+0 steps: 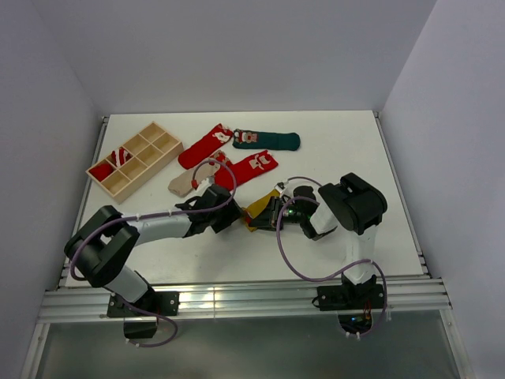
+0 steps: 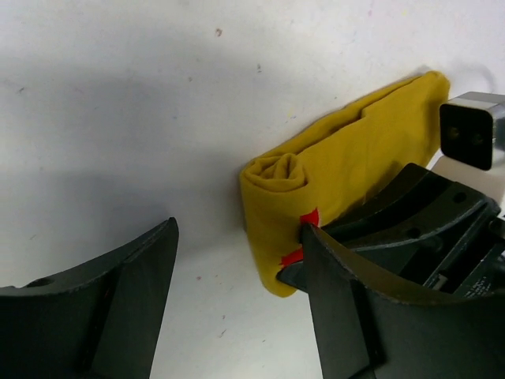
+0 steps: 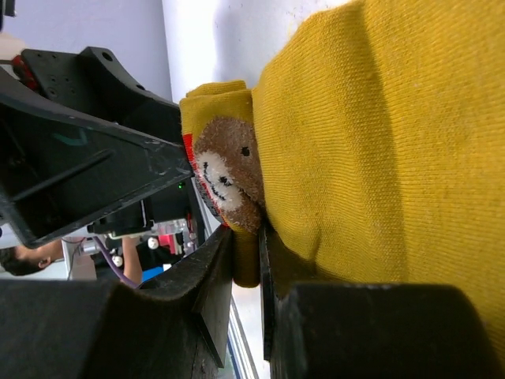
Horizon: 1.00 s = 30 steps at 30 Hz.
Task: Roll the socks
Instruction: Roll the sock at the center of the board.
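Basically right gripper (image 3: 245, 253) pinched the mustard sock (image 2: 347, 158) by its edge, likely to anchor it; left gripper (image 2: 237, 237) stood wide at the rolled end, seemingly ready to roll.

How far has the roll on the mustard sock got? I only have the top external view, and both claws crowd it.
Observer: In the left wrist view, the mustard sock has only a small curl at one end. The rest is not rolled.
Operator: Is the right claw holding it?
Observer: Yes. The right wrist view shows the right claw pinched on a fold of the sock, just below a brown animal-face patch.
Operator: And the left claw?
Observer: The left claw is open, with one finger beside the curled end and the other over bare table.
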Tool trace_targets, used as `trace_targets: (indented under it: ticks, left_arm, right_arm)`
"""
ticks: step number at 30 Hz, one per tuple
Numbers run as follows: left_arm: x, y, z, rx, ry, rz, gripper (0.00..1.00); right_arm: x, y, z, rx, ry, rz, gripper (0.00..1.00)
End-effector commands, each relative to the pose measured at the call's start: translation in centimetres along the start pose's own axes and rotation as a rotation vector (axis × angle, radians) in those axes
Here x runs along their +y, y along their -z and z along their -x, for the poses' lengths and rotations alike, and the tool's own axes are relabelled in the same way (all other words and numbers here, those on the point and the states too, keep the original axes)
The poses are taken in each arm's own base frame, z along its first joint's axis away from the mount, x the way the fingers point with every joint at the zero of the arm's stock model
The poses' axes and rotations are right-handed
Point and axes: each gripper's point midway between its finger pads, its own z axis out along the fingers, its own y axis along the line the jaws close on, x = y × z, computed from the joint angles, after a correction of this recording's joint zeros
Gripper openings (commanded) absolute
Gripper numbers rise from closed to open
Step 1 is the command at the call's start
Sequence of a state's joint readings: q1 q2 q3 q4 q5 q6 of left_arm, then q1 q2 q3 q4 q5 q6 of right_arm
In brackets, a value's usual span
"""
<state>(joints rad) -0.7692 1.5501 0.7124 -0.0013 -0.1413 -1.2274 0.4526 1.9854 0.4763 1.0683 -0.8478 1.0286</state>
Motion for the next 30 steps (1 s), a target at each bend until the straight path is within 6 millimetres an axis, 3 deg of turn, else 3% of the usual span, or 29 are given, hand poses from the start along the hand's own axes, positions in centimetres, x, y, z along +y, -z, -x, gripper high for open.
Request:
trace_targets:
  ticks: [1, 7, 10, 16, 17, 21, 25, 26, 29, 30]
  left_arm:
    - [-1.7, -0.6, 0.3, -0.009, 0.011, -0.036, 0.69]
    - [-0.1, -2.1, -0.1, -0.007, 0.008, 0.031, 0.62]
    - [0.4, -2.9, -0.4, 0.007, 0.003, 0.062, 0.53]
    - [1.9, -3.0, -1.0, 0.026, -0.004, 0.124, 0.27]
    - [1.9, -3.0, -0.9, 0.026, -0.008, 0.126, 0.19]
    - [1.9, -2.5, -0.6, 0.027, -0.039, 0.156, 0.00]
    - [1.3, -2.0, 0.1, 0.003, -0.088, 0.198, 0.00]
    - [1.1, -1.8, 0.2, 0.000, -0.105, 0.200, 0.00]
    - [0.8, -1.4, 0.4, -0.001, -0.141, 0.226, 0.00]
    - [0.7, -1.4, 0.5, -0.001, -0.148, 0.231, 0.00]
  right_arm:
    - [-1.3, 0.2, -0.4, 0.009, -0.037, -0.041, 0.00]
    - [-2.2, 0.0, -0.5, 0.025, -0.055, -0.072, 0.00]
    - [-2.3, -0.1, -0.4, 0.026, -0.056, -0.079, 0.00]
    - [-2.4, 0.0, -0.2, 0.031, -0.026, -0.105, 0.00]
    - [-1.9, 0.1, 0.0, 0.026, -0.001, -0.104, 0.00]
    - [-1.9, 1.2, 0.3, 0.018, 0.078, -0.210, 0.14]
    - [-2.1, 2.7, 2.1, -0.064, 0.263, -0.386, 0.38]
    - [-2.2, 3.1, 1.6, -0.056, 0.280, -0.429, 0.41]
    - [-1.1, 4.3, 3.5, -0.159, 0.408, -0.518, 0.45]
    - [-1.0, 4.4, 3.2, -0.156, 0.453, -0.547, 0.46]
